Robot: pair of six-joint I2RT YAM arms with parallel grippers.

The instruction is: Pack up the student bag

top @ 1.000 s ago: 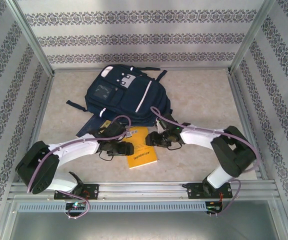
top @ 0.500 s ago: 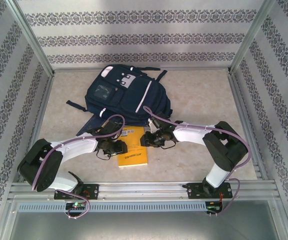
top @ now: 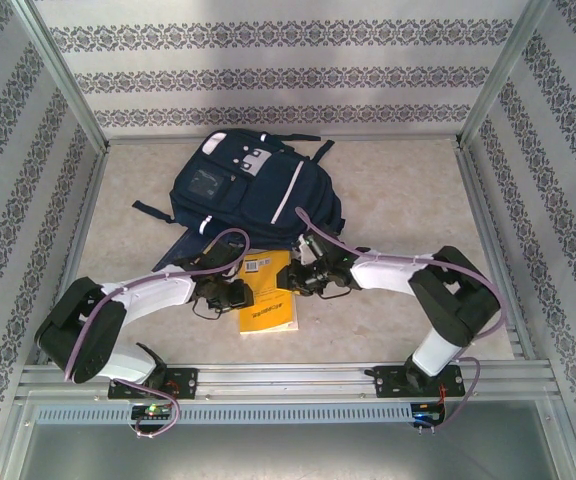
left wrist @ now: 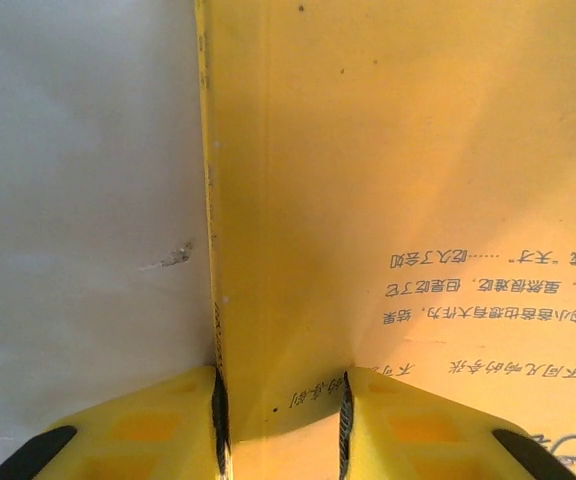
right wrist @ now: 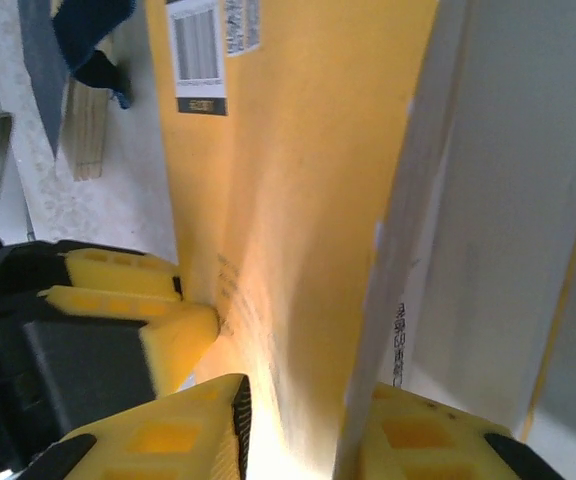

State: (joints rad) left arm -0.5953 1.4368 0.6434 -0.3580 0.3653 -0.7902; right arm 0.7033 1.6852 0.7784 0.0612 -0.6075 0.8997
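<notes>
The student bag [top: 248, 190], a navy backpack with white stripes, lies flat at the back middle of the table. Just in front of it is a yellow book [top: 268, 302] with black print and a barcode label. My left gripper [top: 240, 293] is part open at the book's left edge; in the left wrist view its jaws [left wrist: 280, 425] stand apart with the yellow cover between them. My right gripper [top: 296, 278] is closing on the book's right edge; in the right wrist view the yellow book [right wrist: 288, 150] stands between its pads [right wrist: 298, 435].
A dark fabric flap [top: 181, 252] sticks out from under the bag at the left. A pale stack of page edges [right wrist: 86, 125] lies by the bag's corner. Metal rails [top: 288, 372] edge the table, and patterned walls enclose it.
Both grippers have partly closed on the yellow book. The right gripper has moved left, and the book has shifted left and tilted up between them.
</notes>
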